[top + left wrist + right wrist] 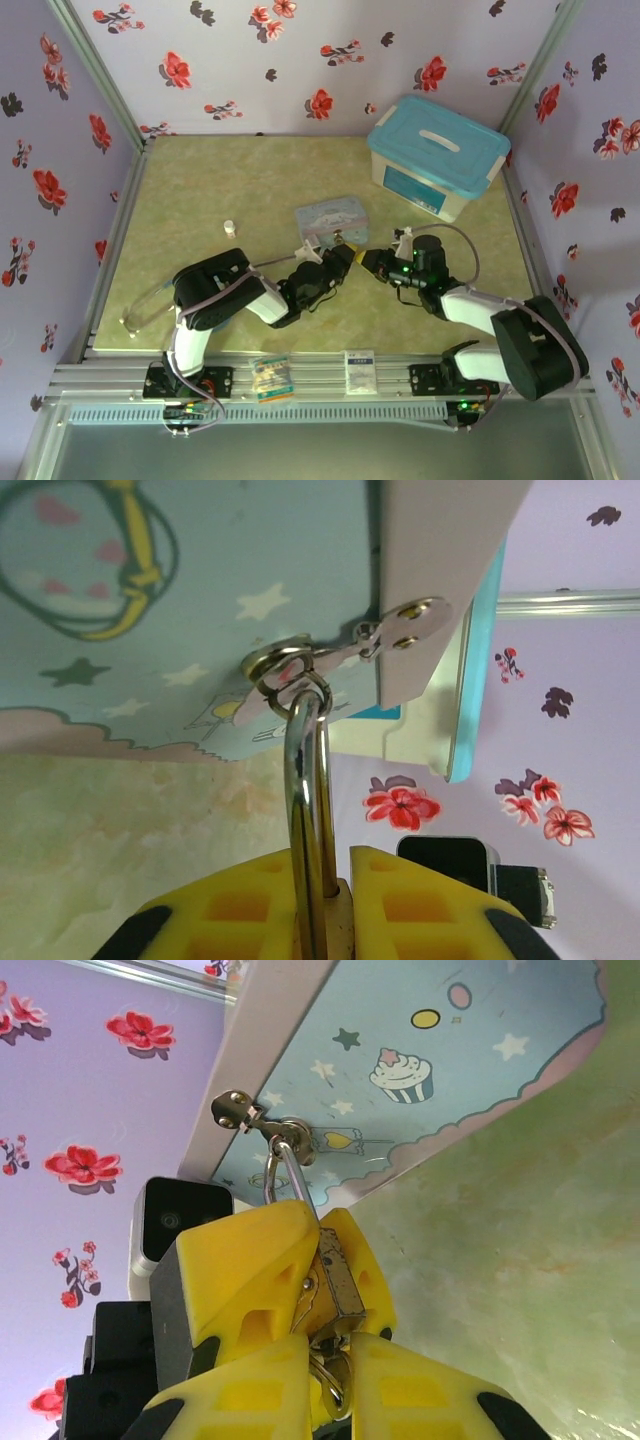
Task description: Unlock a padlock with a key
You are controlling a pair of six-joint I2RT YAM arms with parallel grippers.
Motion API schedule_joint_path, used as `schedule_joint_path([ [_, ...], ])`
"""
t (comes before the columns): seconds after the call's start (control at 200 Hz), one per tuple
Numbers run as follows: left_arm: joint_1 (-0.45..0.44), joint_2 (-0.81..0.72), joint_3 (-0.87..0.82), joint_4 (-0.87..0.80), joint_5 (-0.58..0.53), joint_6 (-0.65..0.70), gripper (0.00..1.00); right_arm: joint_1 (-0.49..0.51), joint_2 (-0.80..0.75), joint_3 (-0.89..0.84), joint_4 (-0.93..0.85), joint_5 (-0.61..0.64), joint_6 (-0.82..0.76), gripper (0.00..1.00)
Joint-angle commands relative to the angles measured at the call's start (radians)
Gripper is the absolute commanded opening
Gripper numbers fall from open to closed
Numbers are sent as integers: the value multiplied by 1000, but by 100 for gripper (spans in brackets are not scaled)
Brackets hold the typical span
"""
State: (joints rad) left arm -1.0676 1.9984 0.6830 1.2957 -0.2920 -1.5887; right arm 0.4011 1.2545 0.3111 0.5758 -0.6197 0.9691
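The small brass padlock (338, 1272) hangs by its silver shackle (306, 780) from the hasp ring (283, 667) of the light-blue cartoon tin (333, 221). My left gripper (325, 858) is shut on the padlock's body, its yellow fingers (250, 1270) on either side. From below, my right gripper (328, 1348) meets the underside of the lock. Its fingers are closed on the key (335, 1375), whose head and split ring show between them at the keyhole. The key's blade is hidden. In the top view both grippers (356, 258) meet at the tin's front right corner.
A white storage box with a teal lid (437, 155) stands at the back right. A small white cylinder (230, 228) sits left of the tin. Floral walls close in three sides. Two small packets (272, 378) lie on the front rail.
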Motion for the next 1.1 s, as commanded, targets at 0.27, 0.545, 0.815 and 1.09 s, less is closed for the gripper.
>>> schedule_joint_path([
  [0.27,-22,14,-17,-16,36,24,0,7,3,13,69,-1,-48,27],
  [0.545,-22,2,-26,-36,30,42,0,34,-139,132,-535,230,-492,35],
  [0.815,-20,-18,-76,-25,19,45,0,124,-48,154,-482,243,-506,31],
  [1.09,-20,-49,-81,-26,22,53,0,125,6,108,-291,138,-433,31],
])
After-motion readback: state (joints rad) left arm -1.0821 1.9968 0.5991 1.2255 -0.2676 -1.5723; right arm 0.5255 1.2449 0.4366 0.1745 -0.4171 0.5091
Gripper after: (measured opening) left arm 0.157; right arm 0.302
